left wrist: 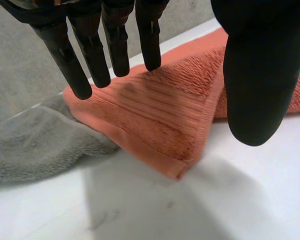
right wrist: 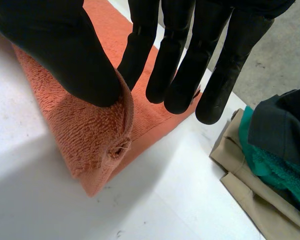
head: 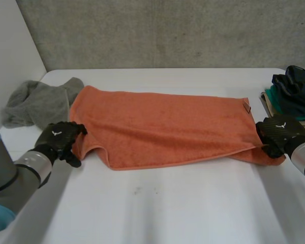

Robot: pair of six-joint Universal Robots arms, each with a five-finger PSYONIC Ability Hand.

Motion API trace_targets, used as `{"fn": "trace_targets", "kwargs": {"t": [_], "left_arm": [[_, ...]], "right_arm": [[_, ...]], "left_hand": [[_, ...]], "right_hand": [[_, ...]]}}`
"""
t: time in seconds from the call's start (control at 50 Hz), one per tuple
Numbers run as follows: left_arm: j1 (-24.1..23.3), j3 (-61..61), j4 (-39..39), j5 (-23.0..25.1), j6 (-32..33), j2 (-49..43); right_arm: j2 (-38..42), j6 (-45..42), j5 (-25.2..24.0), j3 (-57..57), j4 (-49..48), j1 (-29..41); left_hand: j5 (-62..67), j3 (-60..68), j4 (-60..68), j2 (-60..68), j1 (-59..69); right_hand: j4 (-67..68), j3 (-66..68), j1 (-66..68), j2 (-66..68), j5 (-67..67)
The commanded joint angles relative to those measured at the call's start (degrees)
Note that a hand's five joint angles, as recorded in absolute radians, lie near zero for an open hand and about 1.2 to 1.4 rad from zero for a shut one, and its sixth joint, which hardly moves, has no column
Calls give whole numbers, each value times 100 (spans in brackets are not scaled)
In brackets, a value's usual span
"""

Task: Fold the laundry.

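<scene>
Left hand (head: 58, 136) hangs with straight fingers over the left corner of the orange towel (head: 162, 127), beside a bunched grey cloth (head: 38, 104). The towel lies folded over, wide across the middle of the white table (head: 168, 203). Right hand (head: 279, 133) pinches its right corner between thumb and fingers, near a pile of clothes (head: 292, 94).

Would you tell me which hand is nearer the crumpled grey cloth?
Left. The left hand is beside the grey cloth; the right hand is at the opposite end of the orange towel.
</scene>
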Motion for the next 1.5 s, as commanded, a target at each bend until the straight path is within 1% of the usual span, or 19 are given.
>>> {"fn": "trace_targets", "kwargs": {"t": [0.02, 0.22, 0.48, 0.68, 0.74, 0.76, 0.82, 0.9, 0.96, 1.04, 1.12, 1.22, 1.28, 1.34, 1.36, 1.38, 1.44, 1.46, 1.5], "left_arm": [[-400, 341, 24, -481, 23, -399], [-568, 745, 33, -543, 58, -716], [-779, 1545, 7, -1097, 102, -1392], [-797, 1765, -11, -1106, 102, -1612], [-797, 1774, 7, -1106, 111, -1630], [-797, 1774, 15, -1114, 111, -1621], [-797, 1765, 24, -1123, 119, -1613], [-814, 1669, -37, -1167, 163, -1446], [-797, 1467, -151, -1159, 234, -955], [-770, 958, -476, -1097, 435, -251], [-709, 544, -836, -1088, 839, 250], [-324, 96, -1240, -1088, 1839, 803], [-138, -62, -1425, -1088, 2280, 1015], [-15, -221, -1890, -1088, 2738, 1401], [-6, -239, -2040, -1079, 2843, 1480], [-14, -300, -2389, -1062, 3062, 1594], [-14, -379, -2945, -974, 3327, 1701], [-32, -397, -3242, -904, 3441, 1727], [-76, -397, -3385, -799, 3494, 1727]], "right_arm": [[35, -1, -1, 34, 0, 9], [35, -1, -1, 69, 8, 18], [35, -1, -10, 113, 9, 9], [35, -1, -10, 122, 9, 9], [35, -10, -10, 122, 9, 0], [35, -10, -10, 122, 9, 0], [35, -19, -1, 122, 17, 0], [26, -89, -1, 122, 70, -9], [0, -124, 26, 78, 131, -18], [-228, -413, 17, 17, 447, -26], [-773, -1264, 8, -1, 1359, -53], [-993, -2039, 51, -27, 2213, -141], [-1099, -2381, 113, 7, 2765, -149], [-1283, -2716, 131, 69, 3276, -158], [-1423, -2987, 122, 139, 3678, -193], [-1494, -3120, 122, 192, 3848, -246], [-1678, -3559, 70, 262, 4313, -491], [-1688, -3604, 52, 263, 4350, -527], [-1688, -3675, 35, 263, 4324, -580]], "left_hand": [[636, 663, 656, 671, 726], [686, 713, 706, 721, 777], [1124, 1151, 1144, 1159, 1214], [1661, 1688, 1681, 1696, 1751], [2499, 2526, 2519, 2534, 2589], [3569, 3596, 3589, 3604, 3659], [5524, 5551, 5544, 5559, 5614], [5529, 5555, 5549, 5564, 5619], [5529, 5555, 5549, 5564, 5619], [5529, 5555, 5549, 5564, 5619], [5529, 5555, 5549, 5564, 5619], [5529, 5555, 5549, 5564, 5619], [5529, 5555, 5549, 5564, 5619], [5529, 5555, 5549, 5564, 5619], [5529, 5555, 5549, 5564, 5619], [5529, 5555, 5549, 5564, 5619], [5529, 5555, 5549, 5564, 5619], [5529, 5555, 5549, 5564, 5619], [5529, 5555, 5549, 5564, 5619]], "right_hand": [[1186, 1189, 2310, 1242, 1269], [1186, 1189, 2310, 1242, 1269], [1186, 1189, 2310, 1242, 1269], [1186, 1189, 2310, 1242, 1269], [1186, 1189, 2310, 1242, 1269], [1186, 1189, 2310, 1242, 1269], [1186, 1189, 2310, 1242, 1269], [1186, 1189, 2310, 1242, 1269], [1186, 1189, 2310, 1242, 1269], [1186, 1189, 2310, 1242, 1269], [1186, 1189, 2310, 1242, 1269], [1186, 1189, 2310, 1242, 1269], [1186, 1189, 2310, 1242, 1269], [1186, 1189, 2310, 1242, 1269], [1186, 1189, 2310, 1242, 1269], [1186, 1189, 2310, 1242, 1269], [1186, 1189, 2310, 1242, 1269], [1186, 1189, 2310, 1242, 1269], [1186, 1189, 2310, 1242, 1269]]}}
